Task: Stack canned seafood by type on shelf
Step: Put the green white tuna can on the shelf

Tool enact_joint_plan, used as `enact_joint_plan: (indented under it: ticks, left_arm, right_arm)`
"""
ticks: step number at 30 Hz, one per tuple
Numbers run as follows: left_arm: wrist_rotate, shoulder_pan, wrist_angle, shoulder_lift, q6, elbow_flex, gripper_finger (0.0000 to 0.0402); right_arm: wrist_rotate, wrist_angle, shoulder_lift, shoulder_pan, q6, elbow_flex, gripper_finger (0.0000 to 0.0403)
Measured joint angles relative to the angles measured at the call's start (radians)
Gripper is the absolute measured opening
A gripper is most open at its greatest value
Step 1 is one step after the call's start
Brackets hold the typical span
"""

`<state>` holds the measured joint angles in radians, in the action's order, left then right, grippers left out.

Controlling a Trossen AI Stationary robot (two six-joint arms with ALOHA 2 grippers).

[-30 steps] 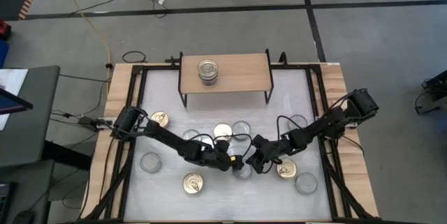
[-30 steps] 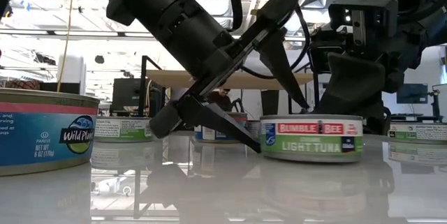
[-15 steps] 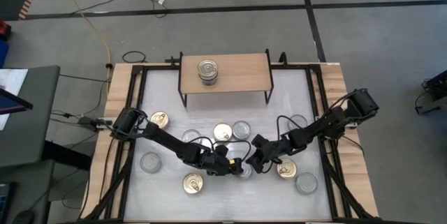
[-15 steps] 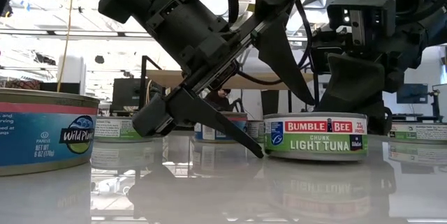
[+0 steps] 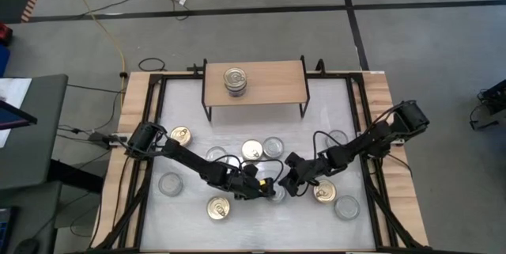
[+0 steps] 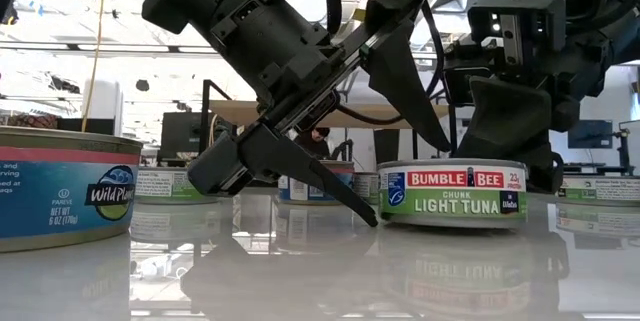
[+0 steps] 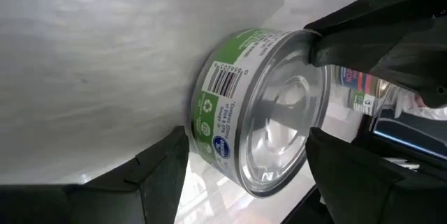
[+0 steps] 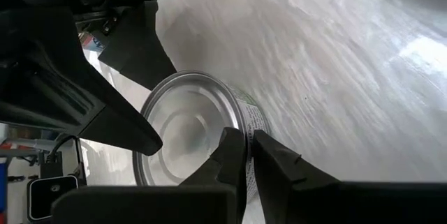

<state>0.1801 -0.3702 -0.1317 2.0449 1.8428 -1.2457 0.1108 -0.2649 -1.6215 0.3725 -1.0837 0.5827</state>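
A short tuna can (image 5: 274, 193) with a green label and a plain silver lid (image 7: 279, 123) stands upright on the white tabletop, near the middle front. My left gripper (image 7: 248, 137) reaches in from the left with its fingers around the can. My right gripper (image 8: 248, 140) comes in from the right, shut, with its tips at the can's rim. Two cans are stacked (image 5: 235, 80) on the wooden shelf (image 5: 273, 86) at the far side. My left gripper takes the can's round side wall (image 7: 202, 130) between its two fingers, one on each side. It comes slanting down from the table's left. The can (image 6: 452, 194) stands upright with its base on the table. My right gripper has its shut fingertips against the can's top rim (image 8: 234, 121), on the side facing the table's right. The fingers slant down from the right. They hold nothing between them.
Loose cans lie around the arms. Gold-lidded ones (image 5: 323, 191) are at the left (image 5: 180, 134), the middle (image 5: 251, 150), the front (image 5: 218, 207) and beside the right arm. Silver-lidded ones (image 5: 170, 183) (image 5: 346, 206) (image 5: 273, 145) lie between. A large blue can (image 6: 60, 186) fills the low view's left.
My left gripper has turned a little and moved slightly toward the front. The can between its fingers has turned a little on the table, so its label now faces the low camera more squarely. My right gripper has kept still.
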Motion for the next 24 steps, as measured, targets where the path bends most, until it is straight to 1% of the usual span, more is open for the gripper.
enact_joint_plan:
  ticks: [8,14,20,24]
  left_arm:
    - [-0.014,-0.001,-0.062,0.002,0.003,0.0,0.0275]
    - [-0.011,0.0,-0.058,0.003,0.005,0.0,0.0275]
    - [-0.016,-0.004,0.019,0.002,0.053,-0.002,0.0275]
    - [-0.016,-0.01,-0.014,0.002,0.032,-0.002,0.0275]
  right_arm:
    - [0.0,0.007,0.0,0.0,-0.001,-0.001,0.0054]
    - [0.0,0.018,0.0,0.0,-0.008,-0.001,0.0054]
    - [0.0,0.019,-0.001,0.0,-0.015,-0.001,0.0053]
    - [0.0,0.019,-0.001,0.0,-0.019,-0.001,0.0053]
